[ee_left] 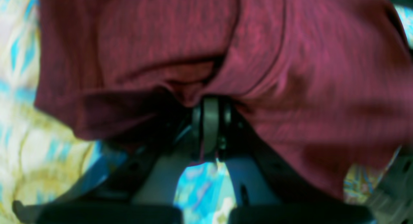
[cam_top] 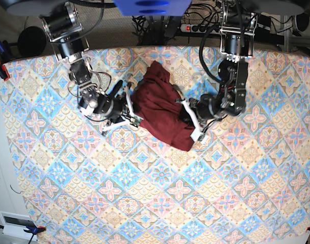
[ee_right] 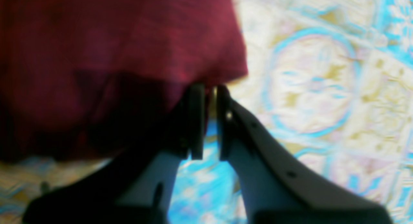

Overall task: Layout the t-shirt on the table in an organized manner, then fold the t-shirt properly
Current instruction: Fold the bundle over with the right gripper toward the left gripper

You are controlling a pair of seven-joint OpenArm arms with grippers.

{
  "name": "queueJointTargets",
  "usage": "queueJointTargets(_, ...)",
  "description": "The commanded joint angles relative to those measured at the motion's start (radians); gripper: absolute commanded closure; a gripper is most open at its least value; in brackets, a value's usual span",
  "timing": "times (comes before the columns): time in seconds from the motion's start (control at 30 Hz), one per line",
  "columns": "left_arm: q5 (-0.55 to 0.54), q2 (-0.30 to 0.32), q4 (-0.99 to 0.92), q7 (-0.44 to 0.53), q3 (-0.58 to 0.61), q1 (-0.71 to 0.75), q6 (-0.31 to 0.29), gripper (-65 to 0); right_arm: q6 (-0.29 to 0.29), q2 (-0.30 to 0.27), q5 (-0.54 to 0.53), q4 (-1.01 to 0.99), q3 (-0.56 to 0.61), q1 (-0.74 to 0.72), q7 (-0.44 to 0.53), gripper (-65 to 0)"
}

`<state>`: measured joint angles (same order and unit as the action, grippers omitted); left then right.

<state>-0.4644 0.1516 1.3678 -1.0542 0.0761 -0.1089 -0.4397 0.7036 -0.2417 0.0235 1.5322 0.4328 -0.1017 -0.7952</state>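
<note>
Two grippers work opposite edges of the t-shirt [cam_top: 160, 107]. Left gripper [ee_left: 209, 101] has its jaws pressed together, pinching a fold of maroon jersey that drapes over both fingers in the left wrist view. Right gripper [ee_right: 209, 91] has jaws nearly together with a thin slit showing; its tips sit at the hem corner, and whether cloth is actually caught between them cannot be told from the blurred right wrist view. In the base view the right gripper [cam_top: 128, 104] is at 9 o'clock of the garment, the left gripper [cam_top: 191, 119] at 3 o'clock. The shirt lies bunched in a slanted heap at roughly 12 o'clock of the table [cam_top: 145, 203], touching the patterned cloth, sleeves not distinguishable. Step looks like spreading it flat: best to confirm the right pinch holds, lift just enough to clear, then draw both edges apart evenly so the fabric tensions without slipping, and lay it toward the table centre.
</note>
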Motion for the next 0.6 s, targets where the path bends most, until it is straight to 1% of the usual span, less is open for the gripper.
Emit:
queueJointTargets(0.0,-0.003,-0.004,-0.021,0.018,0.02,-0.05,0.0,0.0,-0.005,-0.015,-0.004,0.049,-0.035,0.001,0.004,-6.7)
queueJointTargets(0.1,0.002,-0.005,-0.097,0.058,0.087,-0.124,0.0,0.0,-0.005,-0.018,-0.004,0.133,-0.098,0.059,-0.01,-6.7)
queueJointTargets(0.23,0.002,-0.005,-0.219,0.13,0.201,-0.231,0.0,0.0,-0.005,-0.018,-0.004,0.238,-0.21,0.121,-0.01,-6.7)
queueJointTargets(0.3,0.002,-0.016,-0.275,0.162,0.241,-0.272,0.0,0.0,-0.005,-0.018,-0.004,0.293,-0.24,0.144,-0.01,-6.7)
queueJointTargets(0.43,0.002,-0.068,-0.4,0.231,0.264,-0.357,0.0,0.0,-0.005,-0.018,-0.004,0.385,-0.259,0.199,-0.01,-6.7)
queueJointTargets(0.5,0.002,-0.096,-0.433,0.242,0.261,-0.381,0.0,0.0,-0.005,-0.018,-0.004,0.402,-0.257,0.221,-0.01,-6.6)
queueJointTargets(0.57,-0.004,-0.106,-0.434,0.245,0.258,-0.392,0.0,0.0,-0.005,-0.006,-0.004,0.413,-0.246,0.221,-0.01,-6.6)
